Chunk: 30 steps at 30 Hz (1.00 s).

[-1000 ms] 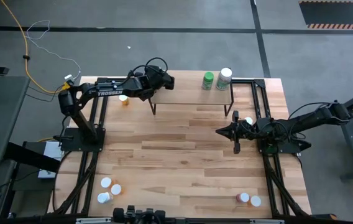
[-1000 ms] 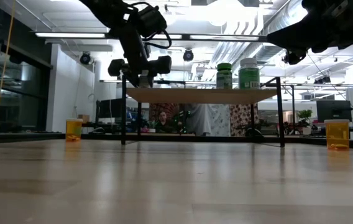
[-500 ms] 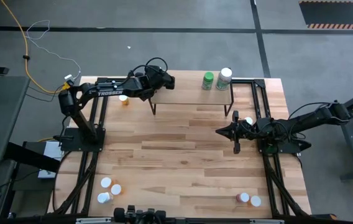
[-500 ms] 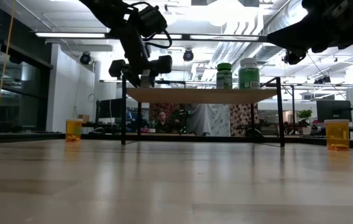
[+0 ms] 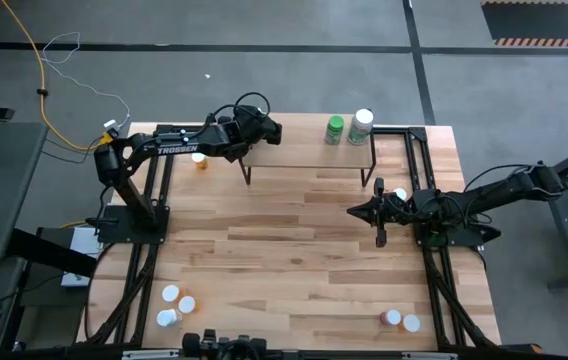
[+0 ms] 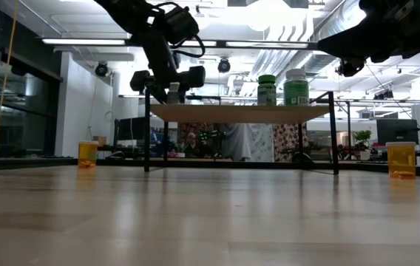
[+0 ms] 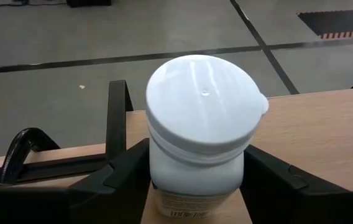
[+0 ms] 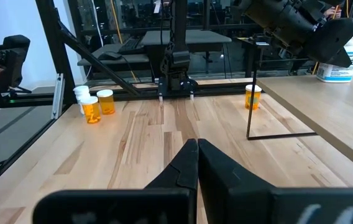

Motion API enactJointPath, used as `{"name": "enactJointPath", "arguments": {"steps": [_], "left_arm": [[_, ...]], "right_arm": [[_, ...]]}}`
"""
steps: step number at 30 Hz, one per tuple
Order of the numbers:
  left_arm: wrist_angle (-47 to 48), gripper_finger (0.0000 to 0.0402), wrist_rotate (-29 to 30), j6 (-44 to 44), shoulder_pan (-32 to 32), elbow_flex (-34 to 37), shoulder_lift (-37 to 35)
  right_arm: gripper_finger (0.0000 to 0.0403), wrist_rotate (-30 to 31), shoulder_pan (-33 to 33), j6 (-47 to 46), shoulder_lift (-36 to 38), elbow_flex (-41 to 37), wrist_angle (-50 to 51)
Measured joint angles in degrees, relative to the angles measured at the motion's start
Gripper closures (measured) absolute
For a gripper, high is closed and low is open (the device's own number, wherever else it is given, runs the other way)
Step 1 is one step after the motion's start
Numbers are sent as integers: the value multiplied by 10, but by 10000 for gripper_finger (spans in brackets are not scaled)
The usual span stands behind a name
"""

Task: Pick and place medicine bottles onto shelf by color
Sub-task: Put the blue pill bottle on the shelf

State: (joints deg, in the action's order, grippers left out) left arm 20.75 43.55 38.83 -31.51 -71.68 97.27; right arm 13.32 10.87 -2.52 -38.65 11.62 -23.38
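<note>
My left gripper (image 7: 196, 149) (image 5: 262, 130) is part open around a white medicine bottle (image 7: 201, 124) with a white cap, over the left end of the light-wood shelf (image 5: 304, 150) (image 6: 239, 112). On the shelf's right end stand a green bottle (image 5: 335, 128) (image 6: 267, 90) and a white-capped bottle with a green label (image 5: 362, 125) (image 6: 296, 87). My right gripper (image 8: 196, 146) (image 5: 352, 211) is shut and holds nothing; it hovers over the table's right half, in front of the shelf's right legs. My left gripper has loosened around the white bottle's body just under the cap (image 7: 164, 180), one finger (image 7: 120, 180) on each side. The fingers come slanting down from the table's left side. The bottle is upright above the shelf board; whether its base rests on the board cannot be told.
Orange bottles (image 5: 200, 159) (image 6: 87, 154) (image 6: 400, 159) stand on the table left of the shelf and near my right gripper (image 5: 399, 194). White-capped bottles cluster at the near left corner (image 5: 174, 305) and the near right corner (image 5: 401, 320). The table's middle is bare wood.
</note>
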Motion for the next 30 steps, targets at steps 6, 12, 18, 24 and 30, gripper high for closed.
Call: {"name": "enactJointPath", "arguments": {"steps": [6,12,18,24,30], "left_arm": [[0,190,1,-3,0,0,-3],[-2,190,10,-15,0,0,-22],[-14,190,12,-30,0,0,-37],[-19,190,11,-50,0,0,-49],[-34,190,8,-79,0,0,-70]], "right_arm": [[403,0,0,0,0,0,0],[403,0,0,0,0,0,0],[403,0,0,0,0,0,0],[403,0,0,0,0,0,0],[403,0,0,0,0,0,0]]}}
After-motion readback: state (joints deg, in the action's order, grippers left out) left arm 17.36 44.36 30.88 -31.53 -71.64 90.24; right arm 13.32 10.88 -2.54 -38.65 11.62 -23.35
